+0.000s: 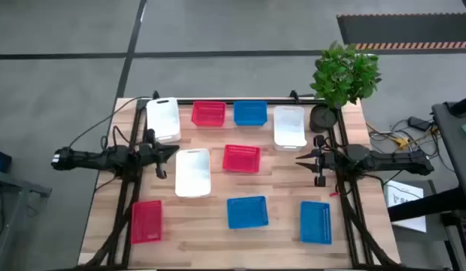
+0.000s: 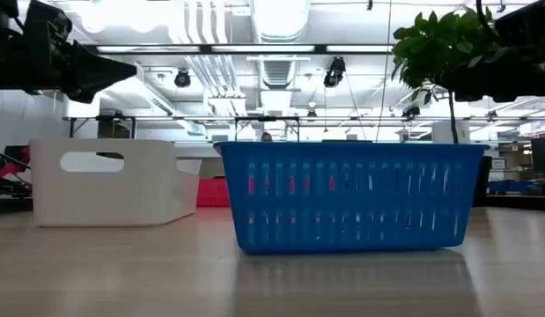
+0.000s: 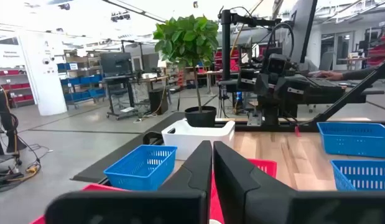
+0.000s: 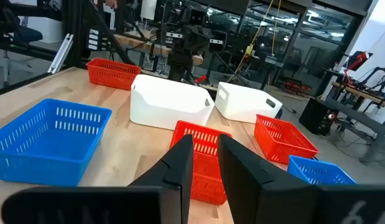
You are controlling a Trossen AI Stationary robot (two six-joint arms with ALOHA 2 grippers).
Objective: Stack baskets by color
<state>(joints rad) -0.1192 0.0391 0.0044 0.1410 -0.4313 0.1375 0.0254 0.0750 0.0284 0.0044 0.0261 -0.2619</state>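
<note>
Nine baskets rest flat on the wooden table point(image 1: 217, 241). Along the far edge stand a white basket point(image 1: 162, 119), a red one point(image 1: 208, 114), a blue one point(image 1: 250, 113) and a white one point(image 1: 289, 126). In the middle lie a white basket point(image 1: 193, 172) and a red basket point(image 1: 242, 158). Near the front are a red basket point(image 1: 147, 221) and two blue ones point(image 1: 247, 212) point(image 1: 316, 222). My left gripper point(image 1: 172, 150) point(image 3: 212, 155) hovers shut at the left, beside the middle white basket. My right gripper point(image 1: 300, 158) point(image 4: 206, 149) hovers at the right, slightly open, pointing at the middle red basket point(image 4: 201, 162).
A black pot point(image 1: 323, 118) with a green plant point(image 1: 345, 71) stands at the far right corner, next to the far right white basket. Black frame rails run along the table's left, right and far edges. Bare wood lies between the basket rows.
</note>
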